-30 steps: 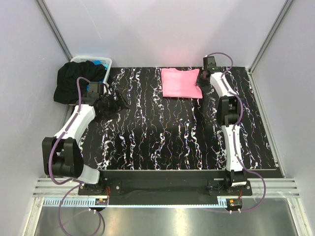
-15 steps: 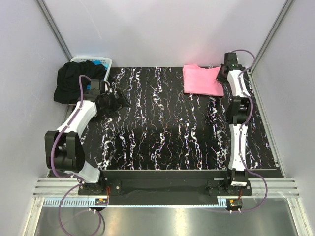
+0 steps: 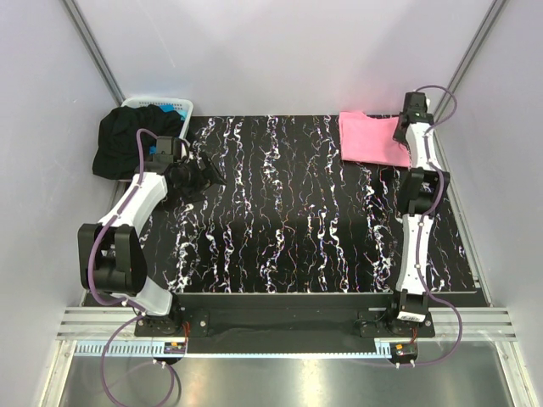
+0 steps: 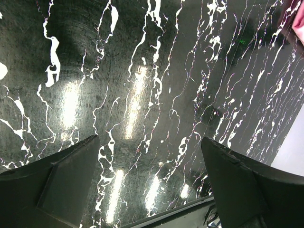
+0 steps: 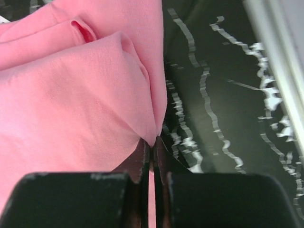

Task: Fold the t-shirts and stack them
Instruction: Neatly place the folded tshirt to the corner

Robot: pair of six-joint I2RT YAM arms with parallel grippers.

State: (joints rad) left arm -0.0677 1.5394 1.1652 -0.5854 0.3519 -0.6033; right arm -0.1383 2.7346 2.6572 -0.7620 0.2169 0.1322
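The folded pink t-shirt lies at the table's far right corner. My right gripper is shut on its right edge; in the right wrist view a fold of the pink cloth is pinched between the closed fingertips of that gripper. A black t-shirt hangs bunched over the basket at the far left, and a bit of blue t-shirt shows inside it. My left gripper hovers open over bare table beside the black shirt. Its wrist view shows that gripper holding nothing.
The white slotted basket stands off the table's far left corner. The black marbled table ends at a metal rail on the right. Grey walls close in on the back and both sides.
My right arm has dragged the pink t-shirt from the far middle to the far right corner. The left arm has shifted only slightly and stays open.
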